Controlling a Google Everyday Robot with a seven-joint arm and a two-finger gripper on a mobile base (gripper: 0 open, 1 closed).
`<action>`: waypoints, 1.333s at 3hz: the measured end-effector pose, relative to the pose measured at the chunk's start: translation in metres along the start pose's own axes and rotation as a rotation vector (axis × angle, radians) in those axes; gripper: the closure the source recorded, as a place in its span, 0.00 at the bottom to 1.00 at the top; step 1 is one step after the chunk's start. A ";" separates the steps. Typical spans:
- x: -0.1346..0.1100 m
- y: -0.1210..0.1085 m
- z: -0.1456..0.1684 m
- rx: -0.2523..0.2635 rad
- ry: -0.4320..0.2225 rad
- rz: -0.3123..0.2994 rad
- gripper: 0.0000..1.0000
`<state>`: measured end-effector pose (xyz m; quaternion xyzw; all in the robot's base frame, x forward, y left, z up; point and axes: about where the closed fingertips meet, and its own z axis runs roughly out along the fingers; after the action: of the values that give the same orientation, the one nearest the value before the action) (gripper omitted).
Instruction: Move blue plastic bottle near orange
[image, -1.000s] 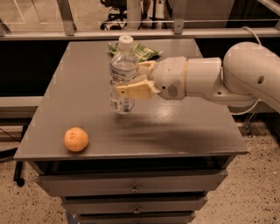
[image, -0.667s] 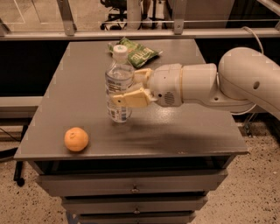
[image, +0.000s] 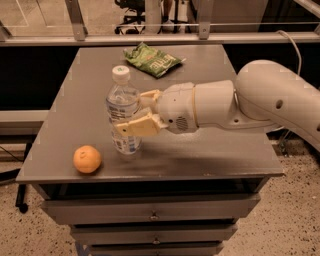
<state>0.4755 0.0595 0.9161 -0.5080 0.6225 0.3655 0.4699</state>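
Note:
The clear ribbed bottle (image: 122, 102) with a white cap and pale label stands upright at the front left of the grey table (image: 210, 150). My gripper (image: 131, 116) reaches in from the right and is shut around the bottle's middle, one tan finger (image: 137, 128) in front and one behind. The orange (image: 87, 159) lies near the table's front left corner, a short gap to the left of and in front of the bottle's base.
A green snack bag (image: 153, 59) lies at the back centre of the table. My white arm (image: 260, 100) spans the right half of the table. Drawers (image: 150, 216) sit below the front edge. A metal rail runs behind the table.
My gripper has carried the bottle to the left and toward the front of the table, closer to the orange. The orange and the bag have not moved.

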 end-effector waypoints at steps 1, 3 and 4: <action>0.008 0.008 0.008 -0.018 0.026 0.002 1.00; 0.009 0.017 0.014 -0.010 0.014 -0.003 0.54; 0.007 0.020 0.016 -0.011 0.002 -0.004 0.31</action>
<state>0.4588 0.0767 0.9046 -0.5122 0.6198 0.3675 0.4673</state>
